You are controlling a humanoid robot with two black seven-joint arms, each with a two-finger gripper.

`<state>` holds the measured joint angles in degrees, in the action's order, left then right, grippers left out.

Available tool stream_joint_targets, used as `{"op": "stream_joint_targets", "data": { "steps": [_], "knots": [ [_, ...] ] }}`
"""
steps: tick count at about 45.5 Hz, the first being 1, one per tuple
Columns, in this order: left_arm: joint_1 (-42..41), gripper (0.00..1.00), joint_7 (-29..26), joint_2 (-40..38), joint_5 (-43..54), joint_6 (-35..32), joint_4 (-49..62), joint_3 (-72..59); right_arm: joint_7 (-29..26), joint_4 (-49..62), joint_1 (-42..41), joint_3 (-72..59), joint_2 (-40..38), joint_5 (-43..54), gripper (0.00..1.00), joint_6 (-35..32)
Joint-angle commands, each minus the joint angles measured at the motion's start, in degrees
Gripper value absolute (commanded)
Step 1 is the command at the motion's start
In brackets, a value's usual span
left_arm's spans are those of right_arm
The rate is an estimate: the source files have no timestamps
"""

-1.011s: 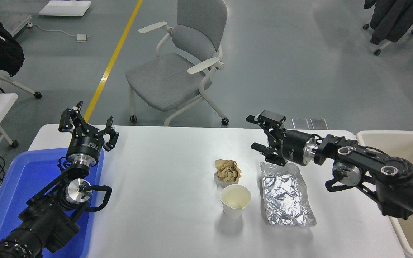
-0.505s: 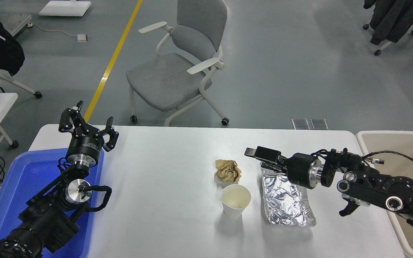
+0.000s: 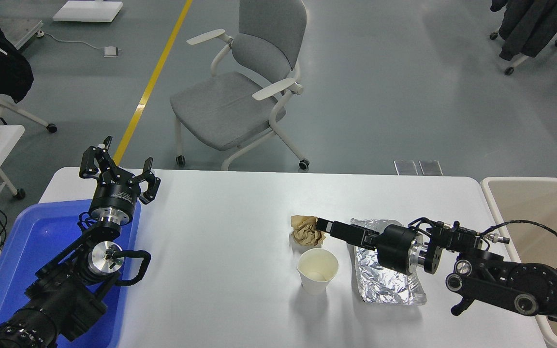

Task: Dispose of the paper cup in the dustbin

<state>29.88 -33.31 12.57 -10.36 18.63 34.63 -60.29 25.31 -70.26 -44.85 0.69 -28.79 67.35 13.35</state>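
Observation:
The white paper cup (image 3: 317, 276) stands upright on the white table (image 3: 220, 251), right of centre. My right gripper (image 3: 330, 232) is open and turned on its side. It reaches in from the right, still well above the cup's rim, without touching it. Its tip appears next to a crumpled brown paper ball (image 3: 306, 231). The beige dustbin (image 3: 525, 181) stands off the table's right end, partly hidden by my right arm. My left gripper (image 3: 116, 169) is open and parked at the lower left over a blue tub.
A crinkled silver foil tray (image 3: 388, 282) lies right of the cup, under my right wrist. The blue plastic tub (image 3: 32, 237) sits at the table's left end. A grey chair (image 3: 240, 92) stands beyond the far edge.
My right arm has dropped and swung left and toward the near side. The gripper went from above the foil tray's far end slightly down and toward the cup, still well above the table. Nothing else moved.

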Motion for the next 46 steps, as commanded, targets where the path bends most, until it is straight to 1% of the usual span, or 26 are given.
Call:
{"op": "stream_joint_targets", "data": {
  "steps": [1,9,22,26,27,29,32,35,46],
  "knots": [
    [0.0,1.0,0.0,0.0,0.0,0.0,0.0,0.0,1.8,6.2,1.5,-0.6,3.5,5.8,0.98,4.5],
    [0.0,1.0,0.0,0.0,0.0,0.0,0.0,0.0,2.0,12.1,2.8,-0.7,6.9,8.4,0.97,6.2],
    [0.1,1.0,0.0,0.0,0.0,0.0,0.0,0.0,2.6,13.9,4.9,-0.6,10.3,9.0,0.97,7.4],
    [0.0,1.0,0.0,0.0,0.0,0.0,0.0,0.0,3.8,14.1,5.0,-0.6,10.4,9.2,0.97,7.4],
    [0.1,1.0,0.0,0.0,0.0,0.0,0.0,0.0,4.0,14.3,5.1,-0.6,10.4,9.3,0.94,7.4],
    [0.0,1.0,0.0,0.0,0.0,0.0,0.0,0.0,4.2,14.7,5.1,-0.7,10.4,9.6,0.82,7.4],
    [0.1,1.0,0.0,0.0,0.0,0.1,0.0,0.0,4.3,15.3,5.2,-1.0,10.4,10.8,0.78,7.5],
    [0.0,1.0,0.0,0.0,0.0,0.0,0.0,0.0,4.4,15.9,5.5,-1.8,10.4,11.3,0.66,7.7],
    [0.0,1.0,0.0,0.0,0.0,0.0,0.0,0.0,4.4,17.6,5.6,-3.2,10.6,12.6,0.49,8.3]
  ]
}}
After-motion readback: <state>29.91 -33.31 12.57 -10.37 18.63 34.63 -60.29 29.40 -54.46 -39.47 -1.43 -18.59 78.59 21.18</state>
